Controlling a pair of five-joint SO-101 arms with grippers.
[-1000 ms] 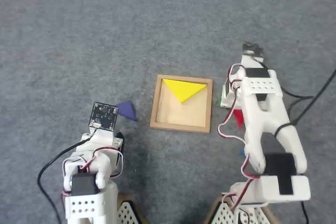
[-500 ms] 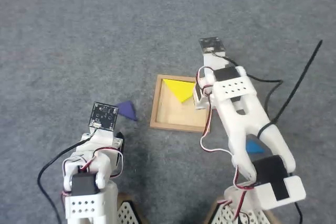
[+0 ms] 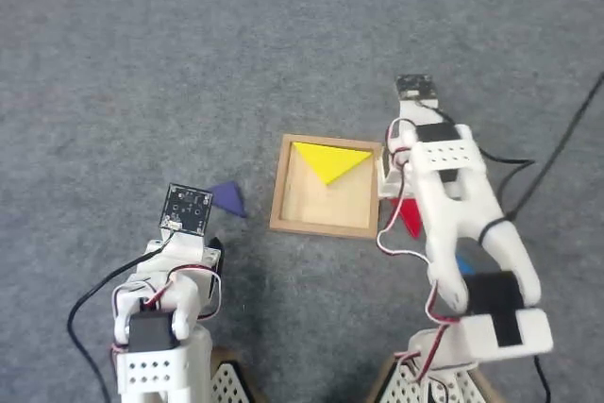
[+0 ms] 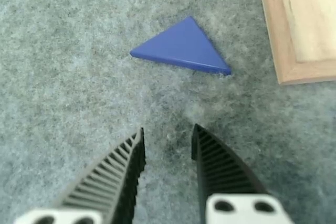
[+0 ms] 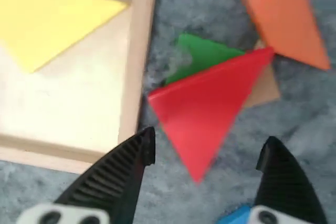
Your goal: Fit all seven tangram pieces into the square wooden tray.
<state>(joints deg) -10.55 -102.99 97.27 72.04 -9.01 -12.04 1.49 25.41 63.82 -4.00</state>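
I hold the right jaws wide over the red triangle (image 5: 205,108) beside the tray (image 3: 278,186), the wrist view adding a green piece (image 5: 202,56) and orange piece (image 5: 281,17) that the arm covers from above; the left jaws stand narrowly apart near the blue triangle (image 4: 181,48).

Yellow triangle (image 5: 50,17), red triangle (image 5: 207,114), blue triangle (image 4: 181,48), orange parallelogram (image 5: 283,17).
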